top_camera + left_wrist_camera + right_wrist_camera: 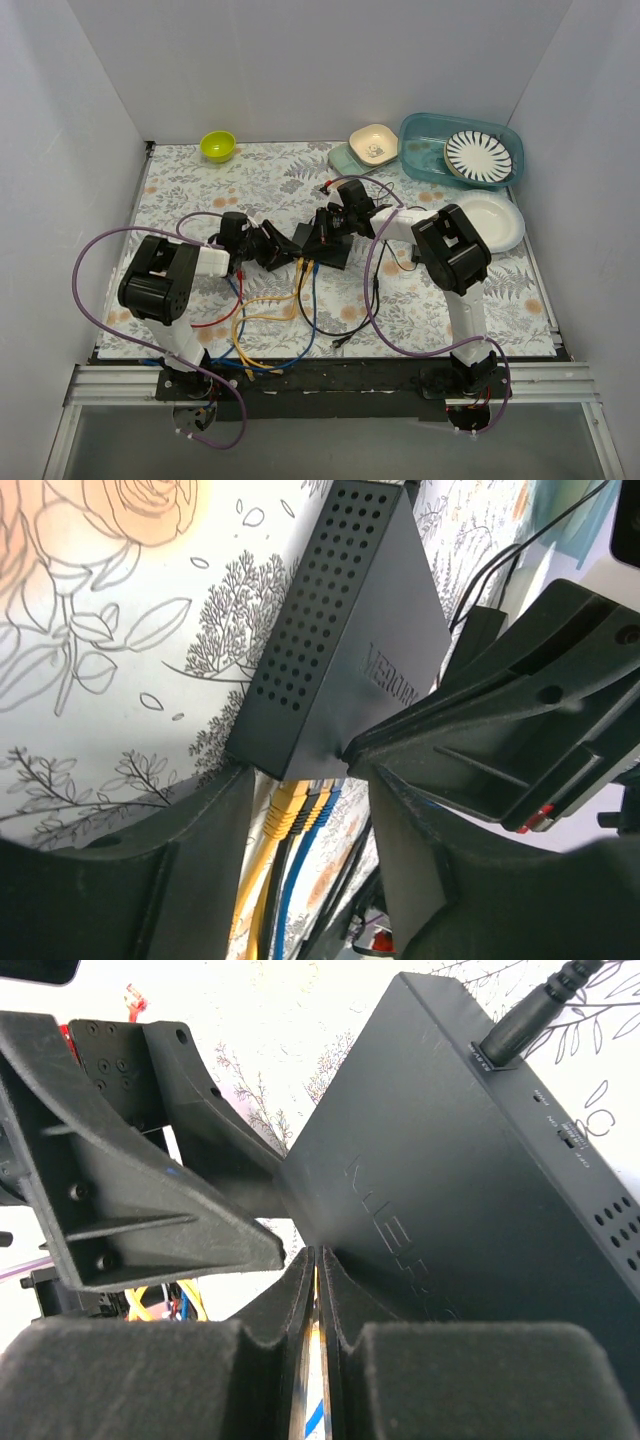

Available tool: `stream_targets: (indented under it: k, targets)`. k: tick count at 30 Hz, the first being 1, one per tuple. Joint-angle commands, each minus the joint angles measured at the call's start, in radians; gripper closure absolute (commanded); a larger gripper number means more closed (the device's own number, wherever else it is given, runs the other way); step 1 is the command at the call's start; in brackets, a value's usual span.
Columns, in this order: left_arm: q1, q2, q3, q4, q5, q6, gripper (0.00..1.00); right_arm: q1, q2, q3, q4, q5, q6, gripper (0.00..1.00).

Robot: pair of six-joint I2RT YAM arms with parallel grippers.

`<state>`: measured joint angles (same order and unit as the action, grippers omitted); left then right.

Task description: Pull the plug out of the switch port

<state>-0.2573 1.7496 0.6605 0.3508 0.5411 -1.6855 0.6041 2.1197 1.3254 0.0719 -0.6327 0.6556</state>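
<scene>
The black switch (322, 243) lies mid-table; it also shows in the left wrist view (370, 630) and the right wrist view (470, 1180). A row of plugs sits in its near edge: a yellow plug (287, 802), then black, yellow and blue ones. My left gripper (300, 780) is open, with its fingers either side of that row and touching none that I can see. My right gripper (318, 1252) is shut on nothing, its tips against the switch's top near that edge. A black power lead (530, 1015) enters the far side.
Yellow, blue, red and black cables (270, 330) trail toward the near edge. At the back stand a green bowl (217, 146), a beige bowl (373, 143) and a teal tub (425, 160) holding a striped plate (478, 155). A white plate (495, 220) lies on the right.
</scene>
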Motion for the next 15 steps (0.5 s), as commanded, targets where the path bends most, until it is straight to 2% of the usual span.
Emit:
stream_targets:
  k: [1, 8, 15]
  targets:
    - [0.009, 0.051, -0.001, -0.088, -0.11, 0.081, 0.53, -0.004, 0.043, -0.054, -0.138, 0.114, -0.057, 0.87]
    - [0.003, 0.096, 0.001, -0.05, -0.047, 0.113, 0.65, -0.01, 0.046, -0.038, -0.145, 0.117, -0.056, 0.87]
    - [-0.026, 0.119, 0.002, -0.036, 0.0, 0.129, 0.63, -0.012, 0.052, -0.031, -0.147, 0.12, -0.054, 0.87]
